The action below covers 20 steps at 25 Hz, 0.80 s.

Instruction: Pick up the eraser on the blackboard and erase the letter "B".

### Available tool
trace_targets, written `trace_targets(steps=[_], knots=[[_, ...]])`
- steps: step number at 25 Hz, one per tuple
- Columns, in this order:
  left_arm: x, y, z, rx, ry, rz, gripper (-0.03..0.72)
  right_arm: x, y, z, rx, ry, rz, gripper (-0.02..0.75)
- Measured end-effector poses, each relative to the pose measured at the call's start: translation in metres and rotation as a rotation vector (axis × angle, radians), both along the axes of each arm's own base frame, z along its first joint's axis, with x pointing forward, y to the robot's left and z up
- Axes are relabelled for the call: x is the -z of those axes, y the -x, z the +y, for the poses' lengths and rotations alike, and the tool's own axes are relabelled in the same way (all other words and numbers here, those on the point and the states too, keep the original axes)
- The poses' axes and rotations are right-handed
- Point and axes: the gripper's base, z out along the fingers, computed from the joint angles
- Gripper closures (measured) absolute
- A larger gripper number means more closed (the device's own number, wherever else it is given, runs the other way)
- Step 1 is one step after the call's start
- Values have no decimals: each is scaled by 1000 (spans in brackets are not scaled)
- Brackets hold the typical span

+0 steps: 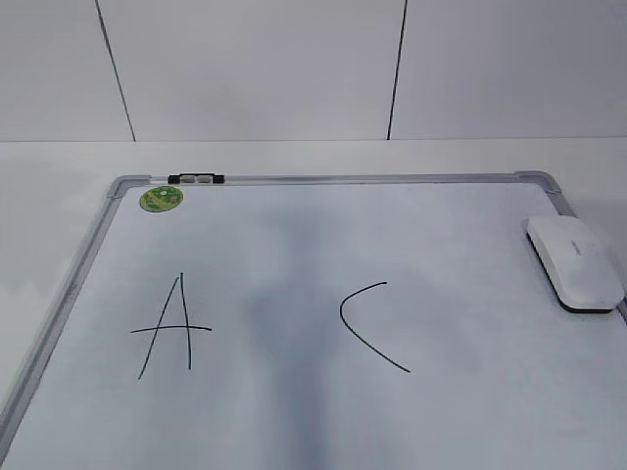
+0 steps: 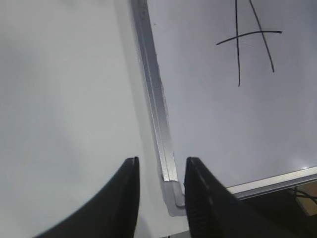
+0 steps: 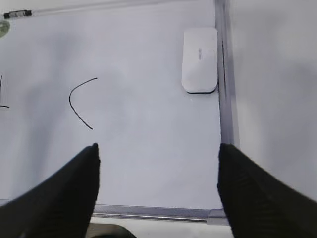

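Exterior view shows no "B" between the "A" (image 1: 171, 328) and "C" (image 1: 370, 326); you see the eraser (image 1: 574, 260) resting by the blackboard (image 1: 323, 179) right frame. Both grippers' jaws stand apart, empty.

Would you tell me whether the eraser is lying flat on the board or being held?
Lying flat: the eraser rests on the board by its right frame, both grippers clear.

A plain white table (image 1: 59, 186) carries everything here. Lying flat on it is the blackboard (image 1: 323, 245), a white dry-erase board in a grey metal frame with rounded corners, stretching across most of the tabletop, with bare table along its left side.
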Motion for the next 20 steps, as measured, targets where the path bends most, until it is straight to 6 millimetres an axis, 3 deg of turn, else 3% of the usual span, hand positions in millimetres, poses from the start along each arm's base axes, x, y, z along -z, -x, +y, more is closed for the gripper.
trace_targets(steps=[4, 9, 13, 20], knots=[[-13, 29, 3, 3, -17, -80, 449, 1, 34, -3, 13, 27, -109, 150], [-30, 70, 6, 4, -24, -198, 449, 17, 64, -4, -19, 74, -197, 150], [-36, 106, 8, 5, -18, -302, 449, 39, 81, -6, -41, 108, -238, 150], [-28, 163, 11, 23, -21, -451, 449, 79, 98, -12, -2, 173, -269, 150]])
